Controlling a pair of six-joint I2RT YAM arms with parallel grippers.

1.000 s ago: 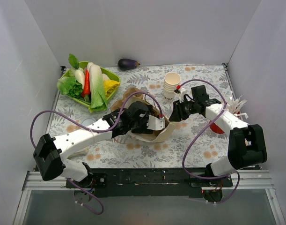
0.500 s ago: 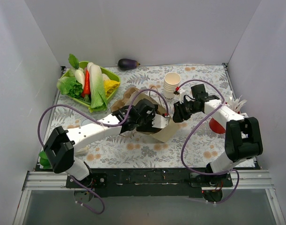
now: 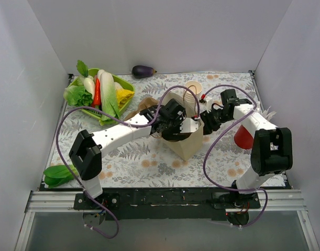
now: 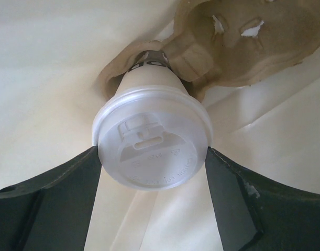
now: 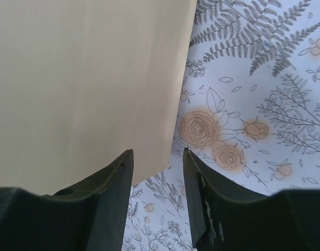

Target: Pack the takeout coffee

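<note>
The takeout coffee, a cream cup with dark print and a white lid, sits in a brown pulp carrier inside the cream paper bag. The bag stands upright at mid table. My left gripper reaches down into the bag's mouth. In the left wrist view my left gripper has its fingers pressed against both sides of the lid. The cup is hidden in the top view. My right gripper is at the bag's right side. In its wrist view my right gripper has its fingers apart beside the bag's wall, with tablecloth showing between them.
A stack of lidless cream cups stands just behind the bag. A red cup of straws is at the right. A green tray of vegetables is at the back left, an eggplant by the back wall, a leafy green at the near left.
The bag has shifted right. My left arm has swung right, still reaching into it. My right gripper has moved right along the bag's side.
</note>
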